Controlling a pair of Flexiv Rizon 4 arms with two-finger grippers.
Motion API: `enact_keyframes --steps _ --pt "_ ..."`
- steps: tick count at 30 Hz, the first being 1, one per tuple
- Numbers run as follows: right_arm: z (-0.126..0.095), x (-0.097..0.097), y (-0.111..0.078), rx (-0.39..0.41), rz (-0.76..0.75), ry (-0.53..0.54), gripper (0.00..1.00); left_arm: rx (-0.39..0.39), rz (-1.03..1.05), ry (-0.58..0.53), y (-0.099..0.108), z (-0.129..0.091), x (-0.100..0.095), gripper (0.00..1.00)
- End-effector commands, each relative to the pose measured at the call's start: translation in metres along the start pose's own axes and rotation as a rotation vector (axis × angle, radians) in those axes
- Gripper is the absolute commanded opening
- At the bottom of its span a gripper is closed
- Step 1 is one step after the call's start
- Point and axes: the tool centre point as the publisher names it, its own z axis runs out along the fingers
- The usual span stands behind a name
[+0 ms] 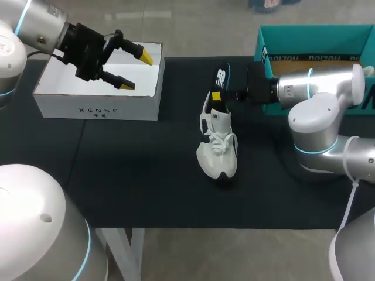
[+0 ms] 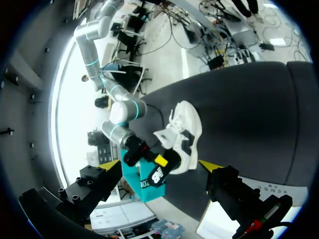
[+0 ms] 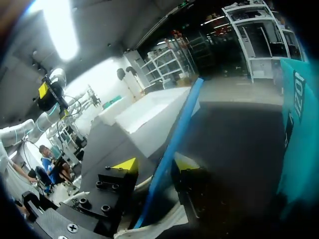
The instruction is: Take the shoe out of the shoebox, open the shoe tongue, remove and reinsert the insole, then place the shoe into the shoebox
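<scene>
The insole (image 1: 221, 79), pinched by the right hand (image 1: 220, 93) above the heel of the shoe (image 1: 217, 153), could buckle or slip on reinsertion. The shoe stands unheld in the middle of the surface (image 1: 146, 187) and might be tipped, while the left hand (image 1: 135, 70) is spread over the white box (image 1: 96, 108), well apart from the shoe. The two-sided pinch on the insole's blue edge is shown only in the right wrist view, whereas the shoe's place near the shoebox (image 1: 316, 41) is given by the head view.
</scene>
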Motion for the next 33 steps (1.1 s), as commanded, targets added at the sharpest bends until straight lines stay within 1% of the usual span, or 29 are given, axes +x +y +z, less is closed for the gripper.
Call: enact_keyframes --steps 1,2,4,7,12,16,19,20,22,23,24,25,27,28,30,31,32,33 --pt "0.006 -0.002 0.008 0.004 -0.005 -0.014 0.16 0.000 0.001 0.004 0.000 -0.001 0.000 1.00" --pt "0.005 -0.001 0.007 0.002 -0.005 -0.018 0.00 0.000 0.001 0.004 0.000 -0.001 0.000 1.00" --pt "0.003 0.002 0.004 0.003 -0.007 -0.025 0.00 0.000 0.001 0.004 0.000 -0.001 0.000 1.00" --pt "0.003 0.007 -0.007 0.010 0.009 -0.028 0.00 0.000 0.001 0.004 0.000 -0.001 0.000 1.00" --pt "0.009 0.016 -0.032 0.052 0.043 -0.004 0.00 0.000 0.001 0.004 0.000 -0.001 0.000 1.00" --pt "0.010 0.025 -0.046 0.083 0.057 0.018 0.00 0.000 0.001 0.004 0.000 -0.001 0.000 1.00" --pt "0.009 0.023 -0.051 0.084 0.074 0.023 0.00 0.000 0.001 0.004 0.000 -0.001 0.000 1.00" --pt "0.007 0.022 -0.047 0.079 0.069 0.012 0.29 0.000 0.001 0.004 0.000 -0.001 0.000 1.00" --pt "0.005 0.020 -0.039 0.065 0.061 -0.003 0.58 0.000 0.001 0.004 0.000 -0.001 0.000 1.00" --pt "0.003 0.017 -0.033 0.054 0.052 -0.014 0.75 0.000 0.001 0.004 0.000 -0.001 0.000 1.00" --pt "0.002 0.015 -0.027 0.047 0.049 -0.021 0.80 0.000 0.001 0.004 0.000 -0.001 0.000 1.00" --pt "0.002 0.013 -0.024 0.044 0.046 -0.026 0.80 0.000 0.001 0.004 0.000 -0.001 0.000 1.00" --pt "0.000 0.009 -0.015 0.028 0.037 -0.040 0.75 0.000 0.001 0.004 0.000 -0.001 0.000 1.00" --pt "-0.001 0.007 -0.011 0.022 0.032 -0.044 0.71 0.000 0.001 0.004 0.000 -0.001 0.000 1.00" --pt "-0.002 0.005 -0.003 0.006 0.023 -0.056 0.49 0.000 0.001 0.004 0.000 -0.001 0.000 1.00" --pt "-0.002 0.004 -0.002 0.002 0.022 -0.061 0.45 0.000 0.001 0.004 0.000 -0.001 0.000 1.00" --pt "-0.003 0.004 0.000 -0.003 0.020 -0.065 0.15 0.000 0.001 0.004 0.000 -0.001 0.000 1.00" --pt "-0.003 0.004 0.000 -0.005 0.020 -0.066 0.00 0.000 0.001 0.004 0.000 -0.001 0.000 1.00"
